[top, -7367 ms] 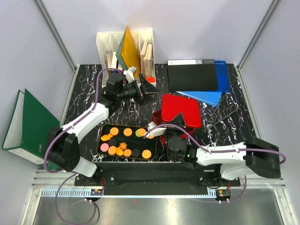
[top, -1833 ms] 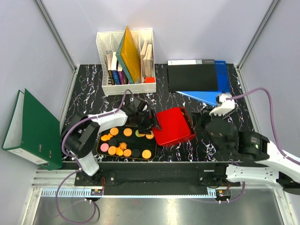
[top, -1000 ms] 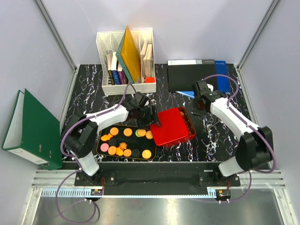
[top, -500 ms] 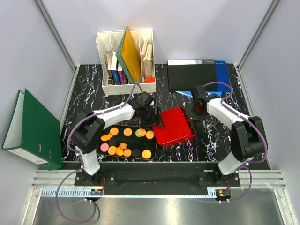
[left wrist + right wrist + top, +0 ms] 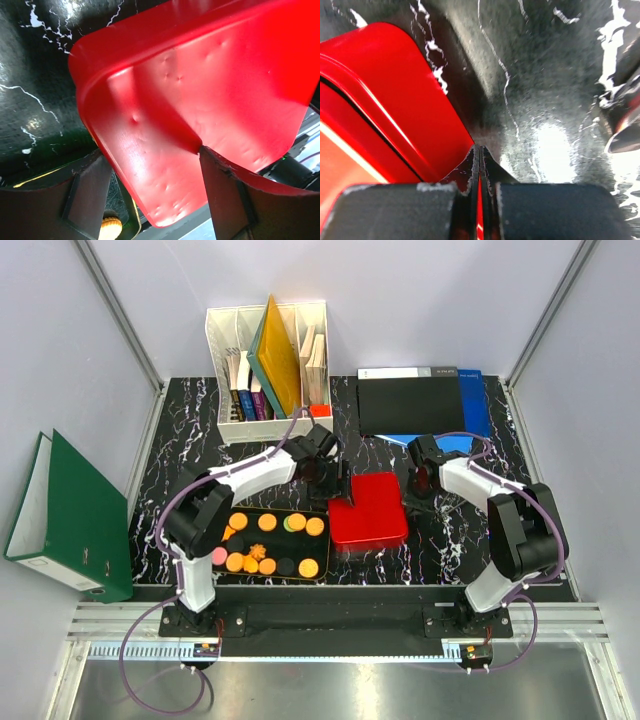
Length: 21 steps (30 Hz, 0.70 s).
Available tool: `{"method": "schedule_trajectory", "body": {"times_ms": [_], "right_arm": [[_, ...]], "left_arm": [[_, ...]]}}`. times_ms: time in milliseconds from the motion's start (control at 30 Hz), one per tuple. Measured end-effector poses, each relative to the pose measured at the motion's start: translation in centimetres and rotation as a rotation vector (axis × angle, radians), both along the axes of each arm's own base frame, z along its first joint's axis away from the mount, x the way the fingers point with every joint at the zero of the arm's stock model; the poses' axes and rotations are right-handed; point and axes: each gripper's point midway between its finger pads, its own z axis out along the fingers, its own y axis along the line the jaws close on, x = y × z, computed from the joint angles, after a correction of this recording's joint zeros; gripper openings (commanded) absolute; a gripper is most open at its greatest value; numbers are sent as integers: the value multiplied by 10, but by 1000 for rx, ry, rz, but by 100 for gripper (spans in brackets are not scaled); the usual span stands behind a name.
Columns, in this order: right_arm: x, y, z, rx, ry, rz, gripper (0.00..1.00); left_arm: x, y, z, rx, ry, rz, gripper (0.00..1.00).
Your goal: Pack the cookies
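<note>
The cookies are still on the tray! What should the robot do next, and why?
Probably close the left claw and lift it a little to raise the red lid. Its open fingers straddle the lid's edge, the lid looks closed, and the cookies lie outside on the black tray.

A black marbled table holds a white file rack at the back left and folders at the back right. A red tin sits centre, a black tray near left.
</note>
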Motion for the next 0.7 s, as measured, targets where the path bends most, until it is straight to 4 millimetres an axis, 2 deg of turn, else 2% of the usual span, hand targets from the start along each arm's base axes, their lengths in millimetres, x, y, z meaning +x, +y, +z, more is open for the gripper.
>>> {"method": "schedule_trajectory", "body": {"times_ms": [267,367,567,667,700], "right_arm": [[-6,10,3,74,3,-24,1],[-5,10,9,83,-21,-33,7],[2,10,26,122,-73,-47,13],[1,11,26,133,-69,-47,20],[1,10,26,134,-68,-48,27]], "left_arm": [[4,3,2,40,0,-44,72],[5,4,3,48,-8,-54,73],[9,2,6,48,-27,-60,73],[12,1,8,49,-34,-63,73],[13,1,7,51,-35,-64,74]]}}
